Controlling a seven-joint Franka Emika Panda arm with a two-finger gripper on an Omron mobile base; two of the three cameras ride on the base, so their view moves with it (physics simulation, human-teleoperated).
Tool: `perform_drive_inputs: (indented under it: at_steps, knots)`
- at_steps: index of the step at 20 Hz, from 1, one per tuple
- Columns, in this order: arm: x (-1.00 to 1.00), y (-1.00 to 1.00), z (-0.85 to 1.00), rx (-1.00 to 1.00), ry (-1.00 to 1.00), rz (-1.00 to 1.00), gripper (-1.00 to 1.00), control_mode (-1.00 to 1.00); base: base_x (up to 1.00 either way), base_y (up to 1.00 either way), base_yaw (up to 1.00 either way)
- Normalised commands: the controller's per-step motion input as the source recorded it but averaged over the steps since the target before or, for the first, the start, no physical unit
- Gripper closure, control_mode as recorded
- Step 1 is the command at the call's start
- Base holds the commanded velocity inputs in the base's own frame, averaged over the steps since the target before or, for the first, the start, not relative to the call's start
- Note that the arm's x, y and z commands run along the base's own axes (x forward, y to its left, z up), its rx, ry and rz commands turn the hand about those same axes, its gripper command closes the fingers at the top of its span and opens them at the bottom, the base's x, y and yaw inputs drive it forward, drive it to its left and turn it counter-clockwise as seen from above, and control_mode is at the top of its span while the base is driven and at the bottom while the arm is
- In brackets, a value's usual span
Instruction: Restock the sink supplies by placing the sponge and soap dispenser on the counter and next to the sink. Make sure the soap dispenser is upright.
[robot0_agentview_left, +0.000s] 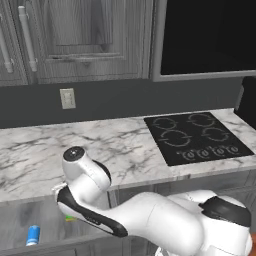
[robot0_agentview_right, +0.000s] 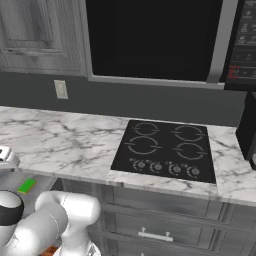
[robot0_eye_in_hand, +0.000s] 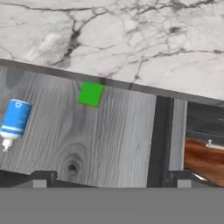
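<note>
The green sponge (robot0_eye_in_hand: 91, 94) lies flat in an open drawer (robot0_eye_in_hand: 109, 140) under the counter's edge, and it also shows as the sponge (robot0_agentview_right: 26, 186). The blue soap dispenser (robot0_eye_in_hand: 15, 120) lies on its side in the same drawer, left of the sponge in the hand view, white top pointing down the picture; it is the soap dispenser (robot0_agentview_left: 33, 235) too. My gripper (robot0_eye_in_hand: 111, 180) hovers above the drawer floor, open wide, with nothing between its fingertips (robot0_eye_in_hand: 39, 179). The white marble counter (robot0_agentview_left: 40, 150) runs above the drawer. The sink is out of view.
A black glass cooktop (robot0_agentview_left: 197, 137) is set into the counter at the right. Dark grey wall cabinets (robot0_agentview_left: 75, 40) and a black microwave (robot0_agentview_right: 150, 40) hang above. A wall outlet (robot0_agentview_left: 67, 98) sits on the backsplash. A dark appliance (robot0_agentview_right: 247, 130) stands at the far right.
</note>
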Motion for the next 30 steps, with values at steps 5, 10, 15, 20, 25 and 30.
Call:
perform_drive_inputs:
  at_steps: [5,10,15,20,25,30]
  knots:
    - [0.0,0.32,-0.63,0.17,0.0,0.0,-1.0,-1.0,0.0,0.0,0.0]
    - [0.01,0.21,-0.69,0.18,0.01,0.0,-1.0,-1.0,0.0,0.0,0.0]
    - [0.0,0.21,-0.43,0.15,0.01,0.0,-1.0,-1.0,0.0,0.0,0.0]
    - [0.0,0.25,-0.25,0.07,0.13,0.0,-1.0,-1.0,0.0,0.0,0.0]
    - [0.0,0.29,-0.16,0.0,0.23,0.0,-1.0,-1.0,0.0,0.0,0.0]
    - [0.0,0.27,-0.26,0.0,0.18,0.0,-1.0,-1.0,0.0,0.0,0.0]
